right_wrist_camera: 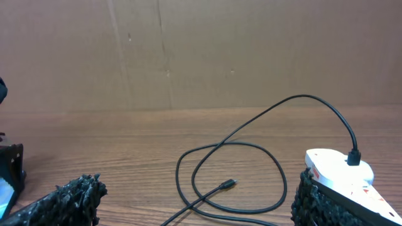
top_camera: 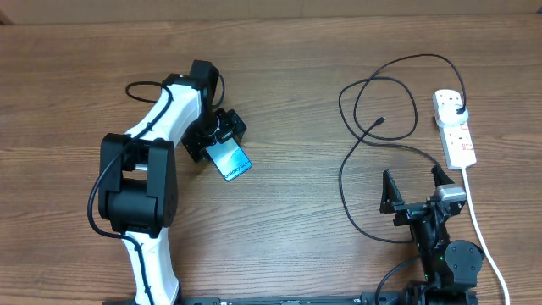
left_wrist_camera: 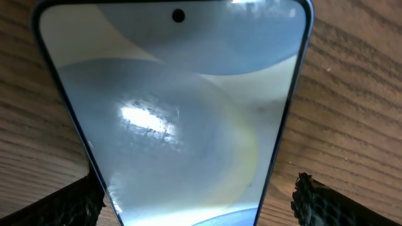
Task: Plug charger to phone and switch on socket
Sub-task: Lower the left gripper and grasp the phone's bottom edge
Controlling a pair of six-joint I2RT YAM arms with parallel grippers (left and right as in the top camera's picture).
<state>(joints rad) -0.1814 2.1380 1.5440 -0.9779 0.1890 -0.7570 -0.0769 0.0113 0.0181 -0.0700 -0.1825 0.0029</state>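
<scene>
The phone point(top_camera: 231, 161), light-blue screen up, lies flat on the table left of centre. My left gripper point(top_camera: 218, 146) is open and straddles its far end. In the left wrist view the phone point(left_wrist_camera: 176, 107) fills the frame; the left gripper point(left_wrist_camera: 201, 202) has its left finger against the phone's edge and its right finger apart from it. The charger point(top_camera: 349, 182) lies looped at right, its connector tip point(top_camera: 381, 121) loose on the wood and its plug point(top_camera: 457, 108) in the socket point(top_camera: 457, 135). My right gripper point(top_camera: 413, 185) is open and empty, near the table's front, south of the tip point(right_wrist_camera: 229, 184).
The socket's thick white cord point(top_camera: 484, 229) runs down the right side past my right arm. In the right wrist view the socket point(right_wrist_camera: 342, 176) sits close to the right finger, and a brown cardboard wall point(right_wrist_camera: 201, 56) stands behind the table.
</scene>
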